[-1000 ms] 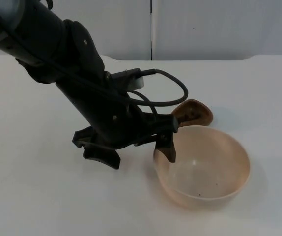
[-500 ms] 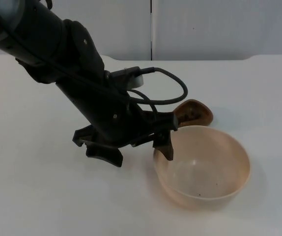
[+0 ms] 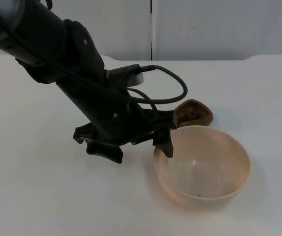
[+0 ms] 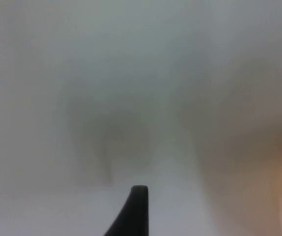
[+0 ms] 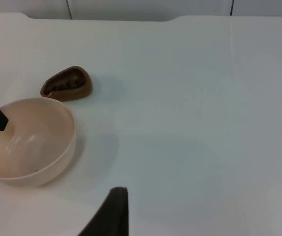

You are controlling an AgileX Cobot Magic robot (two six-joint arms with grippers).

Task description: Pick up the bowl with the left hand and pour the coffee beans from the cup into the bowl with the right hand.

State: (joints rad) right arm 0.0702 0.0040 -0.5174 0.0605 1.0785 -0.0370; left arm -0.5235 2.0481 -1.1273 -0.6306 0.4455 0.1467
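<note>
A peach bowl (image 3: 207, 197) stands on the white table at the front right, with a few dark specks inside; I also see the bowl (image 5: 42, 169) in the right wrist view. Just behind it sits a small brown cup (image 3: 196, 112) with dark coffee beans showing in the cup (image 5: 68, 84). My left gripper (image 3: 135, 147) is open and low over the table at the bowl's left side. One of its fingers (image 3: 164, 145) is at the bowl's far-left rim, and the other finger (image 3: 104, 151) is out to the left. My right gripper (image 5: 112, 212) waits well to the right of bowl and cup.
The left arm (image 3: 67, 64) slants down from the upper left and covers the table behind the gripper. The grey partition wall (image 3: 205, 24) closes the far edge. White table (image 5: 205, 123) stretches to the right of bowl and cup.
The left gripper has shifted slightly up and away from the front edge, its finger at the bowl's rim rising a little. Bowl and cup have not moved.
</note>
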